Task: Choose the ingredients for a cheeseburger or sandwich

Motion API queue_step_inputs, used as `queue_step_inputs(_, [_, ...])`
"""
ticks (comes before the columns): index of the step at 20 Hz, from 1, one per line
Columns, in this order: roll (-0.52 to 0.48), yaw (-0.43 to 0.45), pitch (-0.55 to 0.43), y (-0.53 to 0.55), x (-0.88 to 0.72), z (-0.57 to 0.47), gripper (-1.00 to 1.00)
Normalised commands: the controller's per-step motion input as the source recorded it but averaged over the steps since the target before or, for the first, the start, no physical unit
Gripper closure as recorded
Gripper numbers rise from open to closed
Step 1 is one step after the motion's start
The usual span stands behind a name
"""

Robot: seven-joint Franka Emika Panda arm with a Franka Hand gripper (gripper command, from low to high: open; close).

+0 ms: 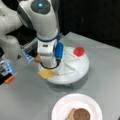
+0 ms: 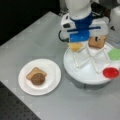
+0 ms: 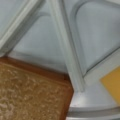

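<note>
1. Look at the white round tray (image 2: 85,75) with the raised walls that split it into parts. Your arm hangs right over it in both front views.
2. The gripper (image 2: 79,40) is low over the tray's edge, near the yellow cheese square (image 2: 75,46) and a toast square (image 2: 97,41). You cannot see its fingers in any view, so you cannot tell if they are spread apart or pressed together. You cannot tell if it holds anything.
3. In the wrist view you look straight down into the tray. The toast square (image 3: 30,92) fills the bottom left corner. A bit of the cheese square (image 3: 112,82) shows at the right edge. A white wall (image 3: 67,50) runs between them.
4. The cheese square (image 1: 46,73) sits at the tray's rim and pokes out over it a little.
5. The green lettuce piece (image 2: 115,53) lies in a part of the tray at a front view's right. The red tomato disc (image 2: 110,72) lies in the part just below it.
6. The tomato disc (image 1: 79,51) shows in the other view too, on the far side of the tray from the cheese.
7. The white paper plate (image 2: 53,75) sits on the gray table (image 2: 37,37), apart from the tray.
8. On the plate there is one toast square (image 2: 33,72) with the dark brown round patty (image 2: 38,78) lying on top of it. Nothing lies on the patty (image 1: 81,114) yet.
</note>
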Motion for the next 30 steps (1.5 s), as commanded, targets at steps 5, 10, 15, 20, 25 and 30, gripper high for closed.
queue_step_inputs(5, [0.278, -0.376, 0.102, -0.17, 0.02, 0.23, -1.00])
queue_step_inputs(10, [0.254, -0.280, 0.095, -0.23, 0.07, 0.23, -1.00])
queue_step_inputs(15, [0.261, -0.177, 0.145, -0.15, 0.18, 0.13, -1.00])
queue_step_inputs(20, [0.297, -0.049, 0.199, -0.22, 0.30, 0.11, -1.00])
queue_step_inputs(25, [0.338, 0.045, 0.257, -0.46, 0.39, 0.22, -1.00])
queue_step_inputs(30, [0.355, 0.163, 0.302, -0.65, 0.44, 0.17, -1.00])
